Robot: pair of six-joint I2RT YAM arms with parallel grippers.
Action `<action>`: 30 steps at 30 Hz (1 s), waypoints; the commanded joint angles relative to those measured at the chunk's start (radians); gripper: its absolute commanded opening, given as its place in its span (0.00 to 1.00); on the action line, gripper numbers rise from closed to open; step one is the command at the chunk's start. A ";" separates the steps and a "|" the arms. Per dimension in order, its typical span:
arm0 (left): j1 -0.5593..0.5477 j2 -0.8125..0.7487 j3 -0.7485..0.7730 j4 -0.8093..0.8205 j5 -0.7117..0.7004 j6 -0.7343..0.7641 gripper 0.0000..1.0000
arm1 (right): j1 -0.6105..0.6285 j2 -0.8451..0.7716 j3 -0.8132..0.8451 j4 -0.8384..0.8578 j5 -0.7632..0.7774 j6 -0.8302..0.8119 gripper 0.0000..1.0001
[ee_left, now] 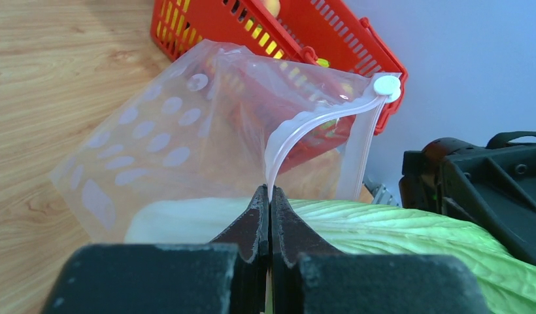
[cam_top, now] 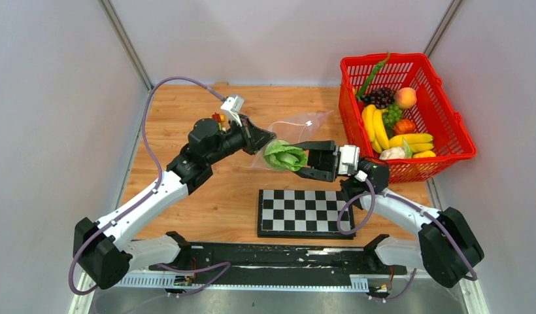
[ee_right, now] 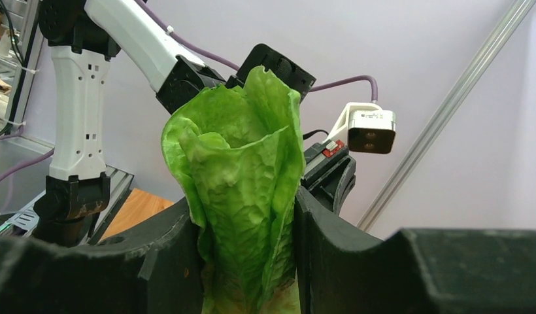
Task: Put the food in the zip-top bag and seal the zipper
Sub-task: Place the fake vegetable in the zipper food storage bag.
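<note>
Left pincer (ee_left: pixel 270 195) pinched together on pale pink zipper strip (ee_left: pixel 298 127) of clear dotted plastic zip-top bag (ee_left: pixel 154 131) | right pincer (ee_right: pixel 247 222) clamped on green leafy toy lettuce (ee_right: pixel 239 163) at the bag's mouth, over wooden bench (cam_top: pixel 187 111) | red mesh basket (cam_top: pixel 452 114) far right.

Bright, even light; near foreground blurred

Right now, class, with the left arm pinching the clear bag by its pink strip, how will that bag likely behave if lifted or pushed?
Probably floppy: the bag creases and sags, and its pink strip bows away from the shut left jaws. Likely very light: one thin pinch carries that edge. A push would probably crumple it rather than slide it.
</note>
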 commanded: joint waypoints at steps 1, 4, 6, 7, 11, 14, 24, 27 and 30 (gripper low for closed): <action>0.008 -0.043 0.000 0.075 0.054 -0.022 0.00 | 0.004 0.011 -0.025 0.062 0.027 -0.085 0.00; 0.008 -0.049 0.005 0.059 0.050 -0.027 0.00 | -0.001 0.009 -0.026 -0.010 0.043 -0.164 0.00; 0.009 -0.048 0.012 0.032 0.038 -0.031 0.00 | 0.000 -0.013 0.002 -0.176 0.012 -0.276 0.00; 0.009 -0.047 0.016 0.019 0.030 -0.032 0.00 | 0.001 -0.025 0.022 -0.259 -0.010 -0.329 0.00; 0.009 -0.039 0.018 0.017 0.030 -0.047 0.00 | 0.001 -0.048 0.059 -0.426 -0.035 -0.462 0.00; 0.011 -0.029 0.010 0.062 0.058 -0.074 0.00 | -0.001 -0.023 0.089 -0.408 -0.070 -0.416 0.00; 0.022 -0.046 0.008 0.044 0.042 -0.066 0.00 | -0.004 -0.022 0.113 -0.532 -0.028 -0.437 0.43; 0.025 -0.046 0.003 0.045 0.034 -0.066 0.00 | -0.003 -0.036 0.180 -0.746 -0.087 -0.498 0.52; 0.030 -0.040 -0.003 0.058 0.035 -0.081 0.00 | -0.001 -0.046 0.227 -0.899 -0.156 -0.561 0.72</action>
